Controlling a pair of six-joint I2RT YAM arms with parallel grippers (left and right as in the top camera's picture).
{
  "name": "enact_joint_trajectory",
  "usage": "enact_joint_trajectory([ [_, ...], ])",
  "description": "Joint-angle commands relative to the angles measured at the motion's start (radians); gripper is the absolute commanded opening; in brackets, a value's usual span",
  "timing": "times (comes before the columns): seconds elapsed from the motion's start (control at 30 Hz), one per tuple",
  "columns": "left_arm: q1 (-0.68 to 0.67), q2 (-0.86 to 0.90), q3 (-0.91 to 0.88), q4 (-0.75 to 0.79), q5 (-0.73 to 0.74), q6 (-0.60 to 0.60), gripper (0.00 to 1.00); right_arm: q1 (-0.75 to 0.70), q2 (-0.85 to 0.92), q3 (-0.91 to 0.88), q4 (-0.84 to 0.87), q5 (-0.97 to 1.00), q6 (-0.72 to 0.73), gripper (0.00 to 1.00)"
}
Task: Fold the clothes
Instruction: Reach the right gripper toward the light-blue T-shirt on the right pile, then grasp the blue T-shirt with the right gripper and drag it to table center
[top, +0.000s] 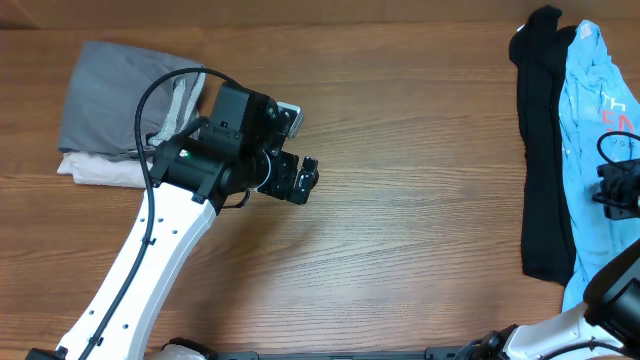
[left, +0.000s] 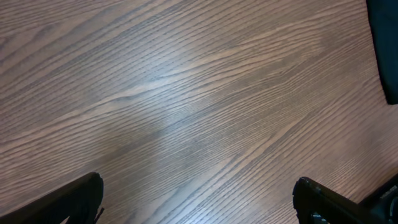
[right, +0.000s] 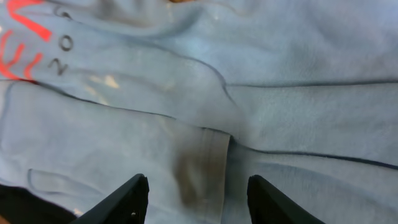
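The right pincer (right: 198, 183) stood with jaws apart astride a hem of the sky-blue T-shirt (right: 292, 106); whether it pinched cloth was unclear. The left pincer (left: 199, 202) gaped above the tabletop (left: 186, 93). The T-shirt lay crumpled at the right, beside a black garment (top: 540, 170); folding seemed unstarted.

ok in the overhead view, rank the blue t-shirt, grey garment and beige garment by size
1. blue t-shirt, cut off by the frame
2. grey garment, close to it and partly covered, so unsure
3. beige garment, just a strip
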Motion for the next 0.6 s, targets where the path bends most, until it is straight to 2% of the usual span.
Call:
enact_joint_trajectory([
  [0.0,-0.007,0.006,0.02,0.01,-0.006,-0.003,1.0,0.0,0.04,-0.005,0.013,0.013,0.012,0.56],
  [0.1,-0.007,0.006,0.02,0.014,-0.006,-0.003,1.0,0.0,0.047,-0.005,0.024,0.013,0.011,0.63],
  [0.23,-0.007,0.006,0.02,0.014,-0.017,-0.003,1.0,0.0,0.047,-0.005,0.032,0.013,0.011,0.63],
  [0.57,-0.007,0.006,0.02,0.014,-0.021,-0.003,1.0,0.002,0.104,-0.005,0.043,-0.014,0.003,0.44],
])
